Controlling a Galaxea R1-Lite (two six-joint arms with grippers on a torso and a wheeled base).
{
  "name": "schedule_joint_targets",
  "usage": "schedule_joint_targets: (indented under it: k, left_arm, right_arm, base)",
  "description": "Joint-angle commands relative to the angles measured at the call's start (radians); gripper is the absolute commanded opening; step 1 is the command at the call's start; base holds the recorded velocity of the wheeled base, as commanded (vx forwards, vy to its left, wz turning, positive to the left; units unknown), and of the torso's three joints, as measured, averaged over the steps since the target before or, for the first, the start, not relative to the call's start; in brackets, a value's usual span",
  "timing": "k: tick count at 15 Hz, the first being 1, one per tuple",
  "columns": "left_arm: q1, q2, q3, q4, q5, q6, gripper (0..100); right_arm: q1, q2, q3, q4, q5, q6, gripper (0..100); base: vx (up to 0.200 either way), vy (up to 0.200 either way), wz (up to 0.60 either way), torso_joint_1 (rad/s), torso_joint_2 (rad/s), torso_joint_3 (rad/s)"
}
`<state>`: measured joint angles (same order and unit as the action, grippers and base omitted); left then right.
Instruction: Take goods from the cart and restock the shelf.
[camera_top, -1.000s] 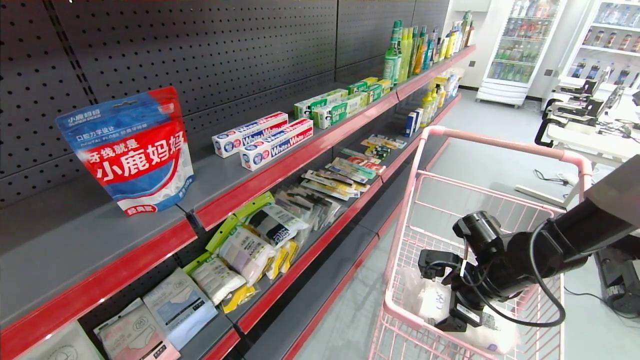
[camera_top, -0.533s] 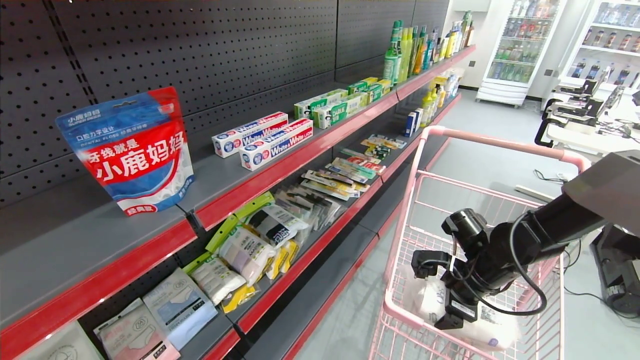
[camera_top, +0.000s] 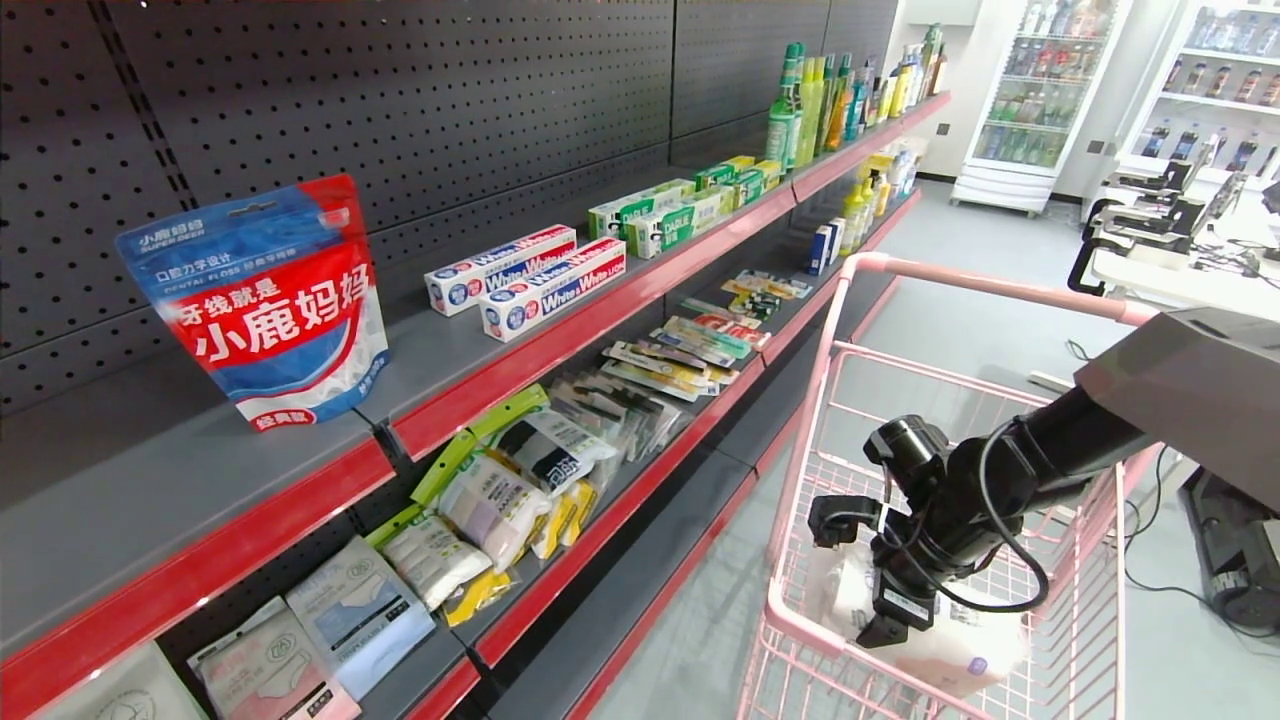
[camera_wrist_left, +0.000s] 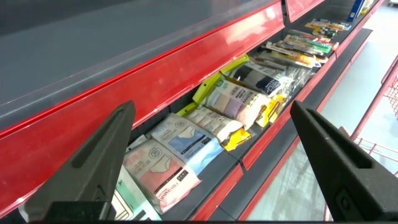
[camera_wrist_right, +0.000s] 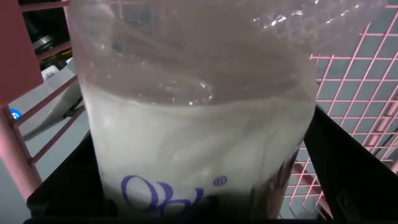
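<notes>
A pink wire cart (camera_top: 990, 285) stands to the right of the shelf. In its near corner lies a white soft package in clear plastic (camera_top: 955, 655). My right gripper (camera_top: 880, 625) points down into the cart at that package. In the right wrist view the package (camera_wrist_right: 199, 143) sits between the two spread dark fingers (camera_wrist_right: 59, 183), and the gripper (camera_wrist_right: 205, 193) is open around it. My left gripper (camera_wrist_left: 211, 162) is open and holds nothing, hanging in front of the lower shelf tier with packed underwear (camera_wrist_left: 168, 162).
On the top grey shelf board (camera_top: 150, 480) a blue and red pouch (camera_top: 260, 300) stands upright, with toothpaste boxes (camera_top: 530, 280) further along and bare board on both sides of the pouch. Lower tiers hold packets (camera_top: 500, 490). A drinks fridge (camera_top: 1030, 90) stands behind.
My right arm has swung left and lower into the cart, bringing its gripper down onto the white package. The package has shifted a little, and the cart has stayed in place.
</notes>
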<state>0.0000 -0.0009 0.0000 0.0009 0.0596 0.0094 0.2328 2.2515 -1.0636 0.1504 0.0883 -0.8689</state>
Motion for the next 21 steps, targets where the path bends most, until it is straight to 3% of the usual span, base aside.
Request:
schedule_joint_targets:
  k: [1, 5, 6, 11, 15, 16, 21]
  left_arm:
    - [0.000, 0.001, 0.000, -0.001, 0.000, 0.000, 100]
    - [0.000, 0.001, 0.000, -0.001, 0.000, 0.000, 100]
    - [0.000, 0.001, 0.000, 0.001, 0.000, 0.000, 100]
    - [0.000, 0.001, 0.000, 0.001, 0.000, 0.000, 100]
    - [0.000, 0.001, 0.000, 0.001, 0.000, 0.000, 100]
    - [0.000, 0.001, 0.000, 0.001, 0.000, 0.000, 100]
    - [0.000, 0.001, 0.000, 0.001, 0.000, 0.000, 100]
  right_arm:
    - [0.000, 0.019, -0.007, 0.000, 0.001, -0.001, 100]
    - [-0.007, 0.010, 0.004, -0.002, -0.007, -0.018, 100]
    - [-0.007, 0.003, 0.008, -0.002, -0.013, -0.018, 0]
    - [-0.006, -0.043, 0.051, -0.002, -0.056, -0.004, 0]
    - [-0.039, -0.197, 0.120, -0.005, -0.116, 0.093, 0]
    - [-0.078, -0.279, 0.136, -0.011, -0.159, 0.136, 0]
    - [-0.222, -0.587, 0.182, -0.065, -0.157, 0.208, 0]
  base:
    - [0.000, 0.000, 0.00, 0.000, 0.00, 0.000]
    - [0.000, 0.000, 0.00, 0.000, 0.00, 0.000]
    - [0.000, 0.000, 0.00, 0.000, 0.00, 0.000]
    - [0.000, 0.000, 0.00, 0.000, 0.00, 0.000]
    - [0.000, 0.000, 0.00, 0.000, 0.00, 0.000]
    - [0.000, 0.000, 0.00, 0.000, 0.00, 0.000]
    - [0.000, 0.000, 0.00, 0.000, 0.00, 0.000]
